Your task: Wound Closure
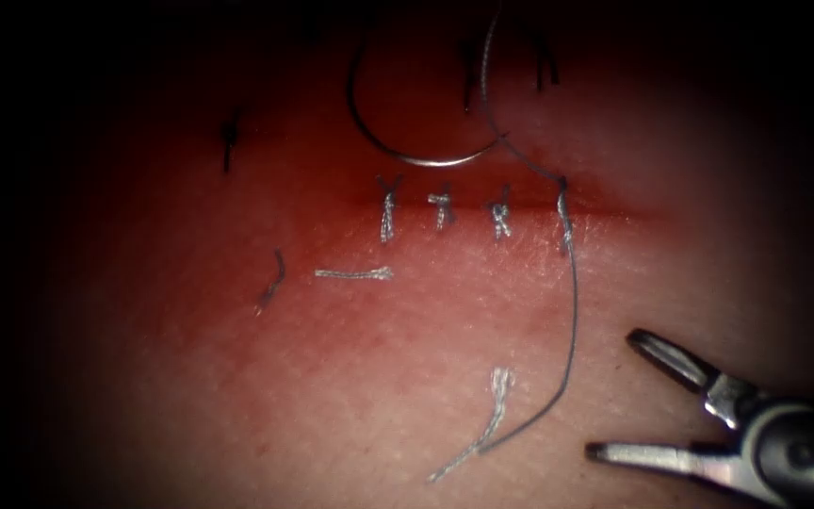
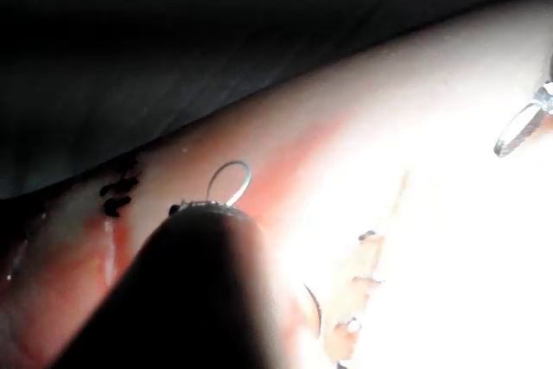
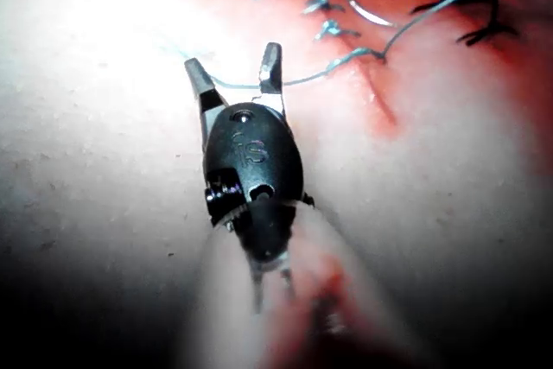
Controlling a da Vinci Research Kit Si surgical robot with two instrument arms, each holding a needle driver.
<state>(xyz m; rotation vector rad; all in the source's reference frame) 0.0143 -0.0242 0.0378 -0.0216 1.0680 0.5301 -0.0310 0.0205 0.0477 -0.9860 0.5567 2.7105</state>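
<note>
The cut (image 1: pixel 614 203) runs across the tissue (image 1: pixel 266 396), with three knotted stitches (image 1: pixel 443 209) over it. Beyond the cut, the curved needle (image 1: pixel 416 158) lies loose on the tissue with no tool holding it; whether its point is in the tissue I cannot tell. The thread (image 1: pixel 574 320) comes down past the needle, crosses the cut at the right of the stitches, and trails toward me to a frayed end. My right tool (image 1: pixel 612 396) is at the lower right, open and holding nothing, close to that trailing thread (image 3: pixel 302 79). My left tool (image 2: pixel 199 291) is a dark shape near the tissue.
Short cut ends of thread (image 1: pixel 355 273) lie on the near side of the cut, and another (image 1: pixel 499 386) lies beside the trailing thread. Black marks (image 1: pixel 228 141) dot the far side. Red fluid stains the tissue around the cut.
</note>
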